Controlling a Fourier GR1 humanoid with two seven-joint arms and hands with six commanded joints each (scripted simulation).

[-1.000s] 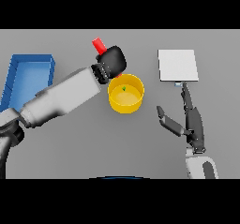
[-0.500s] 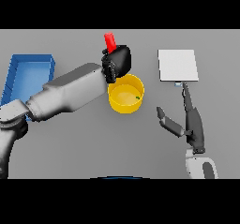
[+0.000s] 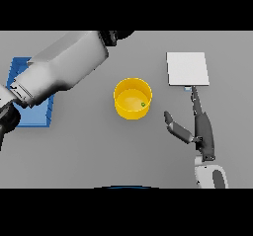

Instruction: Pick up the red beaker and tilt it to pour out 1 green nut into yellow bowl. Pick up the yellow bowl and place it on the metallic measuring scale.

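At table centre the yellow bowl (image 3: 132, 98) stands upright with one green nut (image 3: 143, 104) inside near its right wall; pour judged done. Red beaker not visible. Left robot hand (image 3: 118, 34) sits at the top edge, mostly cut off; its state cannot be told. Right robot hand (image 3: 197, 126) lies right of the bowl, apart from it, fingers straight, thumb spread wide. Metallic measuring scale (image 3: 187, 68) sits beyond that hand. Next: grip the bowl by its rim, keep it level, and set it squarely on the scale. Blue tray (image 3: 22, 68) at far left.
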